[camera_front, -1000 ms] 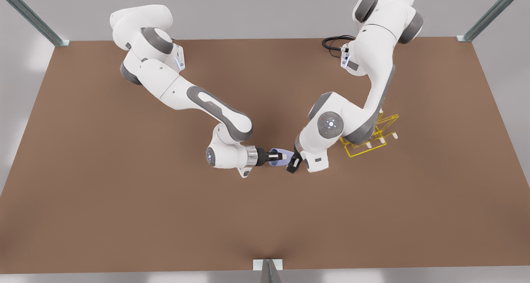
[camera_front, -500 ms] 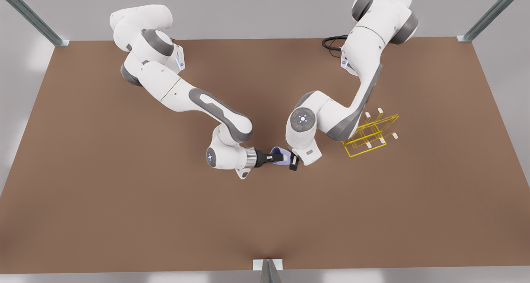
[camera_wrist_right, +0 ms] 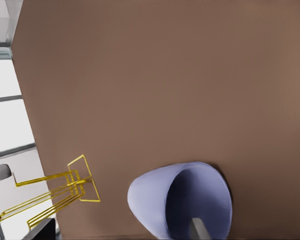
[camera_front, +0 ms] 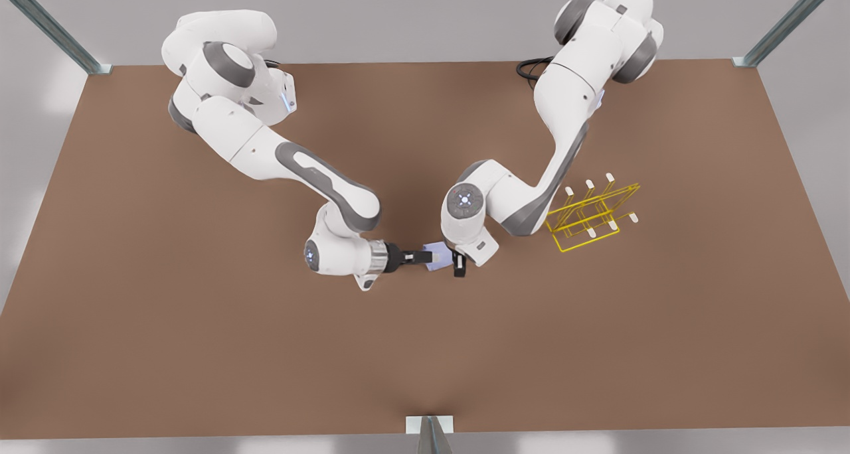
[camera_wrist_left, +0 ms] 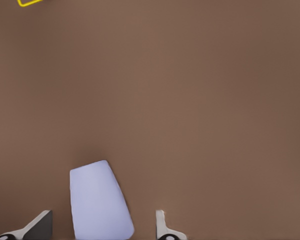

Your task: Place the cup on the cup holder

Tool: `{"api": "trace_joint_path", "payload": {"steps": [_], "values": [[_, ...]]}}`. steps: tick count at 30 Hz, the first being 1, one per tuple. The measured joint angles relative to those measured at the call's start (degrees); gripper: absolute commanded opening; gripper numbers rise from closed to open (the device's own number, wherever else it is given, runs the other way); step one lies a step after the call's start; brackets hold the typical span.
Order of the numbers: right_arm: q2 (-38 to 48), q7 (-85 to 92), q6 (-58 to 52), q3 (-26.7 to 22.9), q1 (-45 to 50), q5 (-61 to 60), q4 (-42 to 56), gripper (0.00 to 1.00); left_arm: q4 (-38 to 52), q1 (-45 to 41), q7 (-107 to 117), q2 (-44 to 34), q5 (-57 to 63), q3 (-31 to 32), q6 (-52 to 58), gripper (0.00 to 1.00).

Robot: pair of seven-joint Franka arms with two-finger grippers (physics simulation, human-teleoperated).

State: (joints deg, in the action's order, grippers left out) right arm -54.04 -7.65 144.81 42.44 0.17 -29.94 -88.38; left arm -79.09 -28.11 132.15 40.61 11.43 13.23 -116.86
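Note:
The lavender-blue cup (camera_front: 437, 255) lies on its side at the middle of the brown table, between both grippers. My right gripper (camera_front: 422, 257), on the arm at the front view's left, reaches in level and is open. One finger (camera_wrist_right: 200, 229) is inside the cup's (camera_wrist_right: 150, 200) mouth and the other finger (camera_wrist_right: 42, 231) stands well outside the wall. My left gripper (camera_front: 458, 266) points down over the cup's narrow end. Its open fingers straddle the cup (camera_wrist_left: 100, 202) with a gap on each side. The yellow cup holder (camera_front: 591, 218) stands on the table to the front view's right.
The left arm's elbow (camera_front: 465, 202) hangs between the cup and the cup holder (camera_wrist_right: 65, 187). A black cable (camera_front: 534, 69) loops at the table's back edge. Metal posts (camera_front: 744, 61) stand at the back corners. A bracket (camera_front: 429, 426) sits at the front edge.
The right gripper has drawn back toward the front view's left, leaving only its fingertips at the cup's mouth. The left gripper and elbow have swung left over the cup, uncovering the cup holder.

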Motion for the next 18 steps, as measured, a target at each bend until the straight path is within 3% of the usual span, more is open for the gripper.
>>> {"api": "trace_joint_path", "payload": {"steps": [5, 10, 13, 18], "values": [[15.28, 0.21, -4.28, 1.27, -14.21, 1.27, -13.82, 1.0, -4.18, -0.38, 3.76, 0.2, 0.12, -0.22, -2.9, 1.0], [35.93, 0.96, -14.4, 0.29, -27.58, 6.26, -22.1, 1.0, -5.46, -0.6, 7.64, 0.73, 0.65, -0.33, -4.05, 1.0], [45.3, 1.8, -24.4, 0.06, -37.1, 16.23, -20.69, 1.0, -6.46, -0.83, 9.72, 1.16, 0.87, -0.4, -4.55, 1.0], [48.12, 3.02, -41.96, -1.6, -41.37, 31.17, -7.99, 1.0, -6.75, -1.24, 12.88, 1.78, 2.42, -0.32, -5.49, 1.0]]}}
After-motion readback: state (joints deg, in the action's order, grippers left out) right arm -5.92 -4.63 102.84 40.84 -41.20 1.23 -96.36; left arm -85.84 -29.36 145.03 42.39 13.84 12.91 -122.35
